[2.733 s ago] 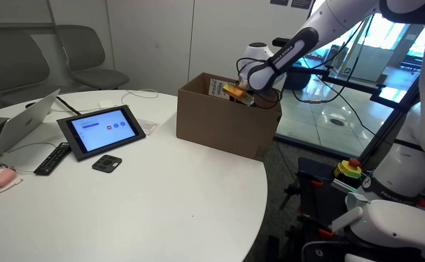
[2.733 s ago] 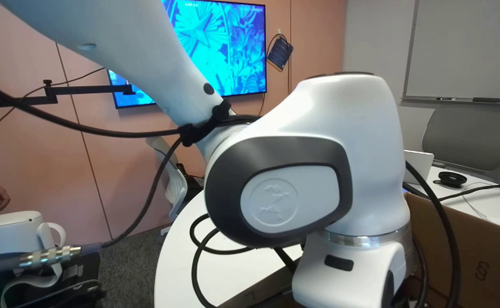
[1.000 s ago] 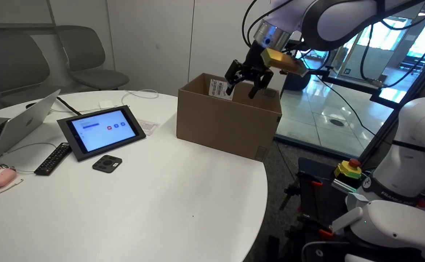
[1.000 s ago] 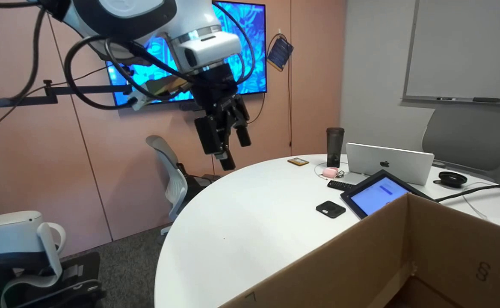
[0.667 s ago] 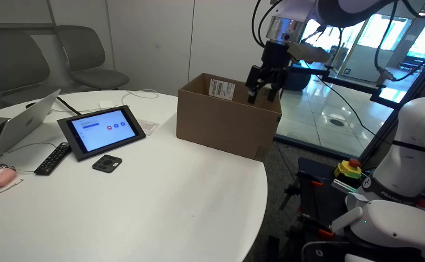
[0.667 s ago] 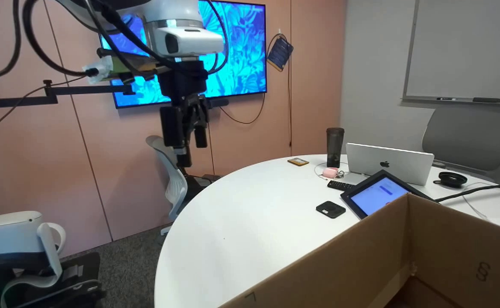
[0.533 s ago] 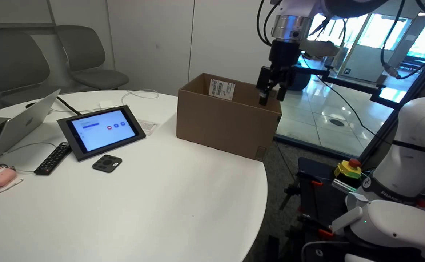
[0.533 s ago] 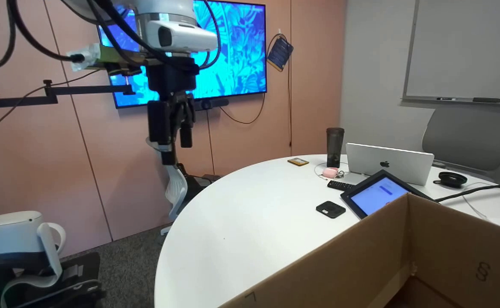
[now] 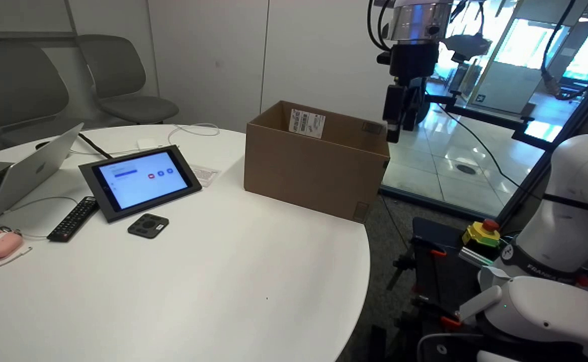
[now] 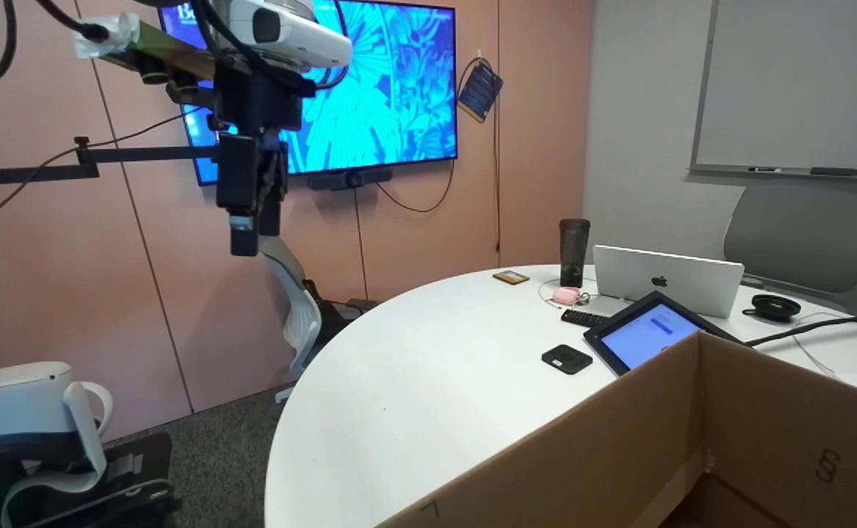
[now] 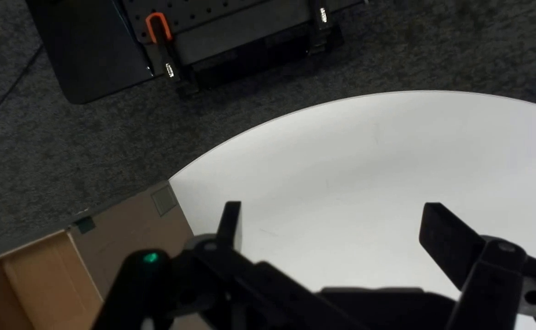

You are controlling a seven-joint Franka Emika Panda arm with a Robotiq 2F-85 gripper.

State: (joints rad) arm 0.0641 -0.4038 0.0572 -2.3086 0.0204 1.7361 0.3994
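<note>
My black gripper [image 11: 332, 206] is open in the wrist view, its two fingers wide apart with nothing between them. White tabletop shows behind the gap. In both exterior views the gripper [image 9: 405, 128] [image 10: 256, 236] hangs pointing down in the air, touching nothing. The nearest thing is an open brown cardboard box [image 9: 314, 173] with a white label on its inner wall. The box also shows in the other views [image 10: 582, 462] [image 11: 135, 229], at the lower left in the wrist view. The box's floor is mostly hidden; no contents show.
The round white table [image 9: 253, 281] carries a tablet on a stand [image 9: 145, 178], a remote [image 9: 74, 219], a flat black device [image 9: 148, 225], a laptop [image 9: 37, 171], a pink earbud case [image 9: 3, 245] and a dark tumbler [image 10: 573, 253]. A white headset [image 9: 550, 311] lies near the robot base.
The arm was low at the box with its gripper hidden. It has since risen out and moved away from the box toward the robot base, turning upright; the gripper has also rotated.
</note>
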